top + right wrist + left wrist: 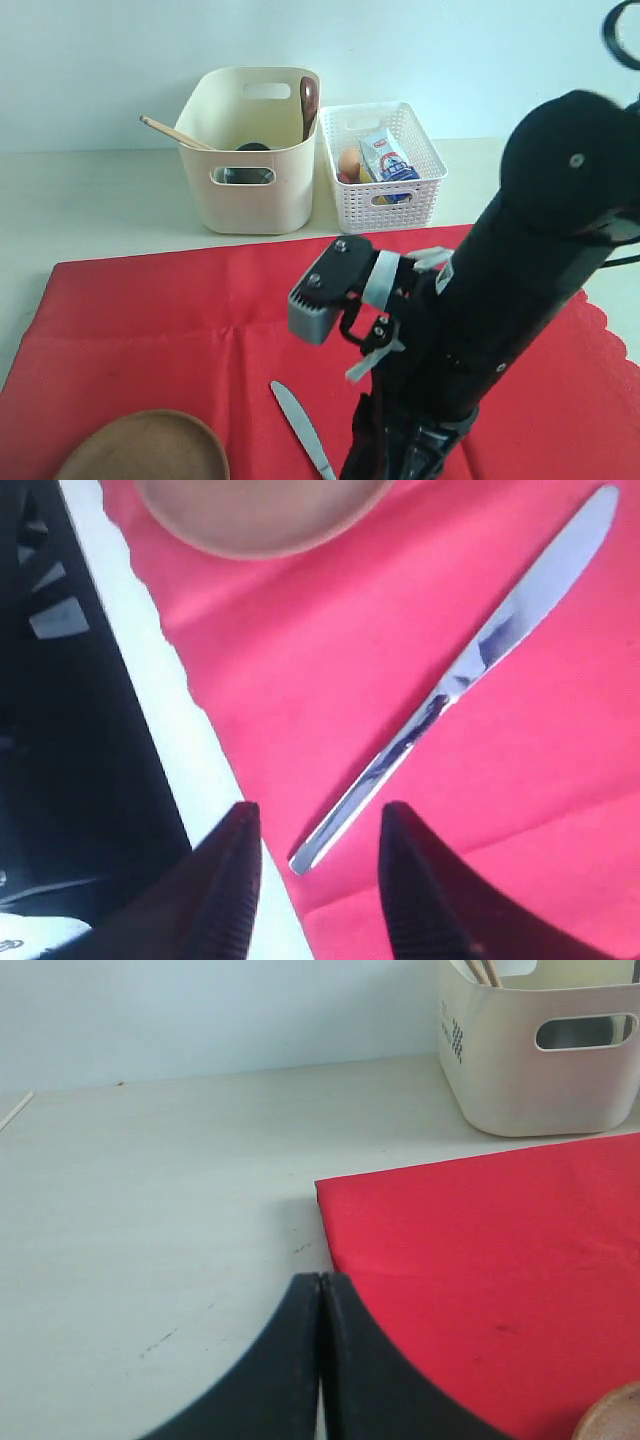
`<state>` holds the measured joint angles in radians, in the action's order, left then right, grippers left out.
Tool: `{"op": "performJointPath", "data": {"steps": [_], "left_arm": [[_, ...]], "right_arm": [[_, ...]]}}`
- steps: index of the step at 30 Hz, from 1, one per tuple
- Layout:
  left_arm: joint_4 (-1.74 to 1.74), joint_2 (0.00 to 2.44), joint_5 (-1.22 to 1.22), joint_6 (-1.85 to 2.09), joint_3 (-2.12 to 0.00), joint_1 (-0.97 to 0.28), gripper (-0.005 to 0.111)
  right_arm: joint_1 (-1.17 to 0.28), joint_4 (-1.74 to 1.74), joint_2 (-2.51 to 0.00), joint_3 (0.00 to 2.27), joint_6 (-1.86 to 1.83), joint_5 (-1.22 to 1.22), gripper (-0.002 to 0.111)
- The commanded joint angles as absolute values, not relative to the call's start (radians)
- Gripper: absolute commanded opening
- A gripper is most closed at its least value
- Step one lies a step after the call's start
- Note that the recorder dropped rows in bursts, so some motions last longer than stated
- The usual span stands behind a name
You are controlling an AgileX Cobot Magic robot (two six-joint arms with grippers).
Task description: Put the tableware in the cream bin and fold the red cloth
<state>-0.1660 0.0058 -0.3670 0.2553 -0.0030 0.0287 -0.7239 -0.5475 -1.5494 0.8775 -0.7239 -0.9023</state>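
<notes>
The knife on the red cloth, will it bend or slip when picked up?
The knife looks like shiny metal, so it probably stays stiff. It is smooth and thin, so it may slip between the right fingers. It lies flat on the red cloth, so getting under it could be tricky.

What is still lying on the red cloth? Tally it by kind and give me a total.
Plate: 1
Knife: 1
Total: 2
</notes>
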Motion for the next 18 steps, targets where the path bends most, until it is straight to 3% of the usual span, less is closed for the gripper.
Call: {"op": "performJointPath", "data": {"steps": [1,7,18], "left_arm": [[-0.163,0.000,-0.359,0.255,0.000,0.024,0.000],[-0.163,0.000,-0.359,0.255,0.000,0.024,0.000],[-0.163,0.000,-0.359,0.255,0.000,0.024,0.000]], "right_arm": [[-0.805,-0.457,-1.629,0.873,-0.611,-0.829,0.038],[-0.895,-0.383,-1.762,0.873,-0.411,-0.667,0.038],[-0.895,-0.293,-1.820,0.877,-0.182,-0.569,0.038]]}}
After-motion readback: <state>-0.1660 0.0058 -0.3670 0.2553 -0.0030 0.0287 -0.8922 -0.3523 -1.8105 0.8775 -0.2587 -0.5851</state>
